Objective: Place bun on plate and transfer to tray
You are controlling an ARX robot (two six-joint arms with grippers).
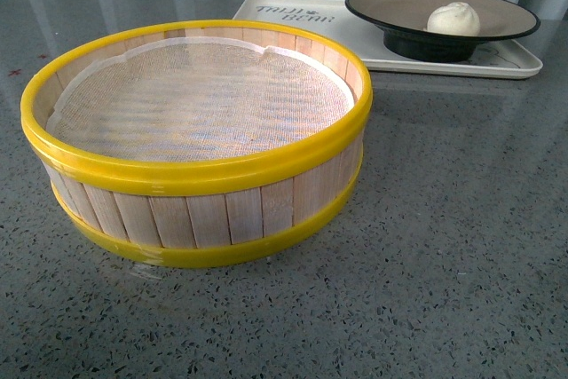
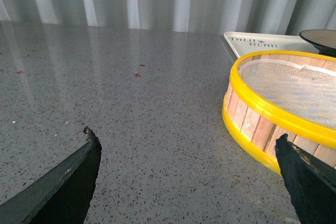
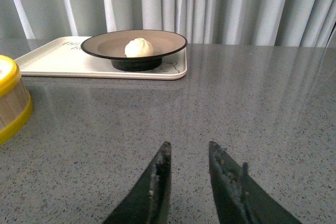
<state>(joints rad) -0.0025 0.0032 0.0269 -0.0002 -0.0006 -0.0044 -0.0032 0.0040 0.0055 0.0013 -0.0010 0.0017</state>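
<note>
Grey speckled countertop [image 1: 444, 246], pale curtains behind. Bun [image 1: 453, 19] sits inside the plate [image 1: 404, 4], right of its centre in the front view. Plate stands on the tray [image 1: 524, 64], toward the tray's right end; dark lettering shows on the tray's left part.

Yellow-rimmed wooden steamer basket [image 1: 200, 215] is in front of the tray and apart from it, holding only a white mesh liner [image 1: 195, 95].

Left gripper [image 2: 186, 153] hangs over bare counter beside the basket, fingers spread wide, nothing between them. Right gripper [image 3: 189, 156] is well short of the tray, fingertips [image 3: 164, 156] with a narrow gap, parted, holding nothing.
</note>
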